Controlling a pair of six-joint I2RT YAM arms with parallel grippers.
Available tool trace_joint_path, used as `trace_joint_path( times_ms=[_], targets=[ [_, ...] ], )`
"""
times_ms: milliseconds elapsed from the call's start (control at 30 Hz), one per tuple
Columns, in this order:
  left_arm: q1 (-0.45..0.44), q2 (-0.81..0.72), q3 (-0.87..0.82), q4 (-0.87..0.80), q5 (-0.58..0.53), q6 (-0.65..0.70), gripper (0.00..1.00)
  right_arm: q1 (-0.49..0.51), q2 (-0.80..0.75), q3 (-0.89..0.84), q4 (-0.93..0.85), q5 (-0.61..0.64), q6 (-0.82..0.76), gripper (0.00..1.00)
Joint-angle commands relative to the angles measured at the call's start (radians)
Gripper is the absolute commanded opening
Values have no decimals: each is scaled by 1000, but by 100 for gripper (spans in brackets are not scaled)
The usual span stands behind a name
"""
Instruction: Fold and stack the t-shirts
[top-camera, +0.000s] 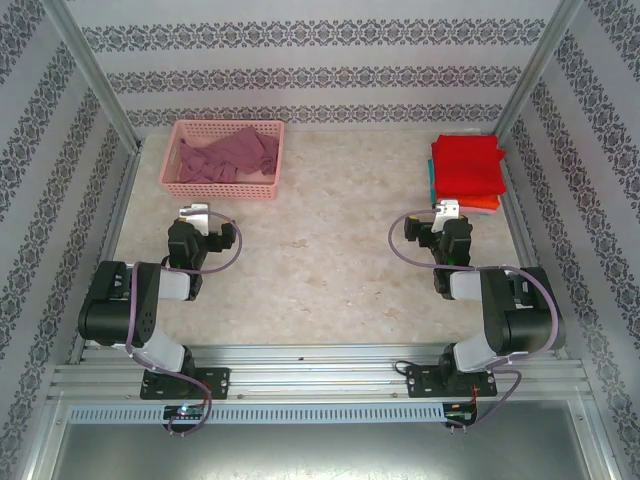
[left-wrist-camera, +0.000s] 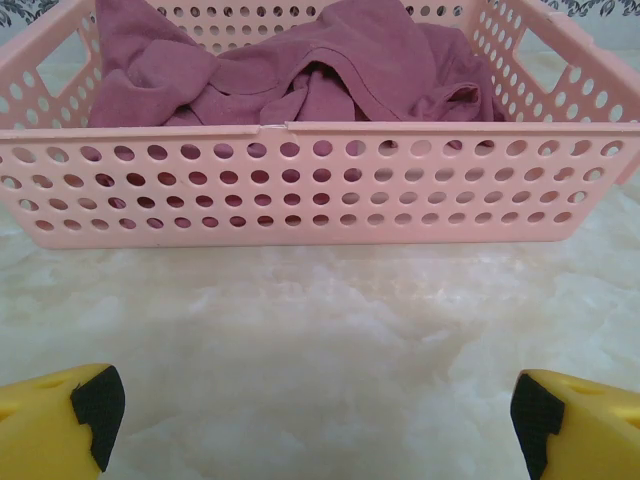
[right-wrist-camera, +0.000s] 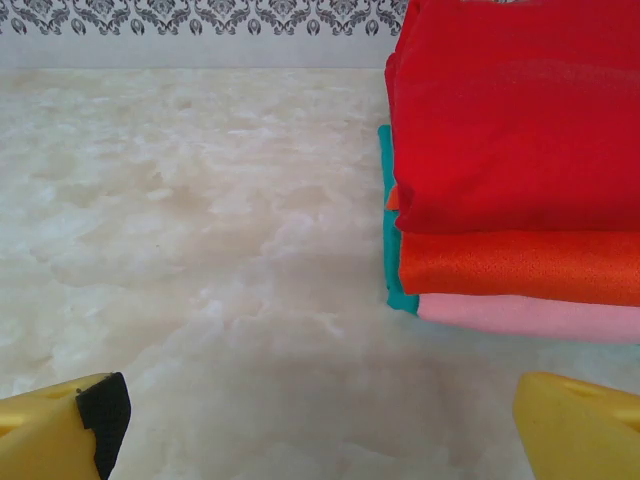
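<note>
A crumpled maroon cloth t-shirt (top-camera: 225, 155) fills the pink plastic lattice basket (top-camera: 222, 190) far left (no clear long axis); folded red, orange, teal t-shirts (top-camera: 467, 165) stack far right. Both arms point forward, left gripper (top-camera: 196, 212) and right gripper (top-camera: 447, 208) gaping, empty.

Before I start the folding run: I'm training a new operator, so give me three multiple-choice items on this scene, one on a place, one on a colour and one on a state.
1. Where does the maroon shirt lie?
A) in the pink basket
B) draped over an arm
C) spread flat in front of the arms

2. What colour is uppermost on the folded stack?
A) teal
B) red
C) white

3. How does the left tool stand?
A) shut on cloth
B) open and empty
C) shut and empty

Key:
1 A, the crumpled shirt sits inside the basket's walls.
2 B, red lies on top, with orange under it.
3 B, its jaws stand wide apart with nothing between them.
</note>
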Motion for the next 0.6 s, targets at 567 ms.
trace_joint_path(
  times_ms=[567],
  targets=[
    [8,7,-10,7,-58,-13,100,-9,1,1,20,-31,3,98]
  ],
)
